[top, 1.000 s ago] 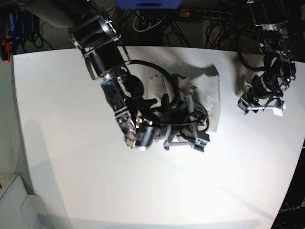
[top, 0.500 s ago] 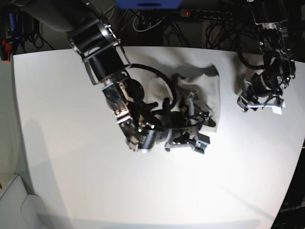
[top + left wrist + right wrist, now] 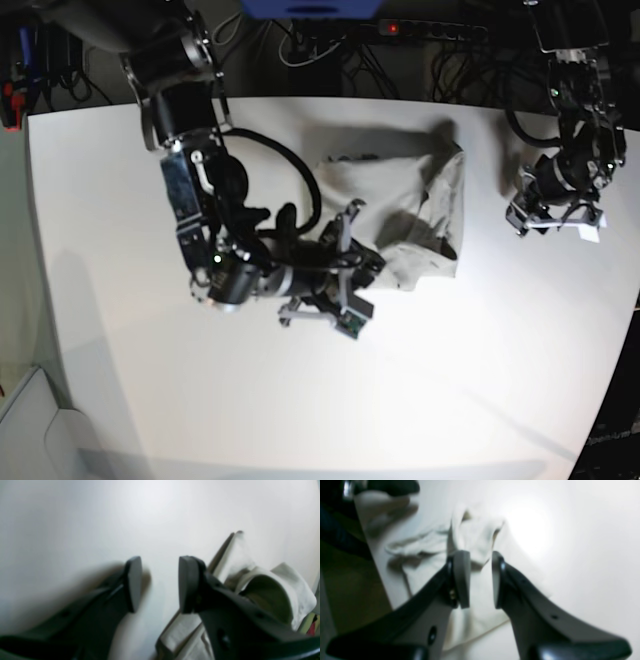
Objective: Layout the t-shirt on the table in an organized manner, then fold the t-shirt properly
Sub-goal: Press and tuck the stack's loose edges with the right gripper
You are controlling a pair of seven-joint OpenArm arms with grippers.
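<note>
The pale grey-beige t-shirt [image 3: 425, 200] lies rumpled on the white table [image 3: 150, 390], right of centre toward the far edge. My right gripper [image 3: 350, 278] is raised over the shirt's near-left edge. In the right wrist view the right gripper [image 3: 479, 581] has its jaws a little apart with nothing between them, and the shirt [image 3: 475, 537] lies just beyond the fingertips. My left gripper [image 3: 555, 215] hovers over bare table to the right of the shirt. In the left wrist view the left gripper [image 3: 157, 583] is open and empty, with a shirt fold [image 3: 287, 590] to its right.
Cables and a power strip [image 3: 430, 30] lie behind the table's far edge. The floor drops away past the table edge [image 3: 377, 575] in the right wrist view. Bare white table [image 3: 100, 517] spreads around the left gripper.
My right arm has drawn back to the left, off the top of the shirt, which now shows more and lies wider. The left arm has barely moved.
</note>
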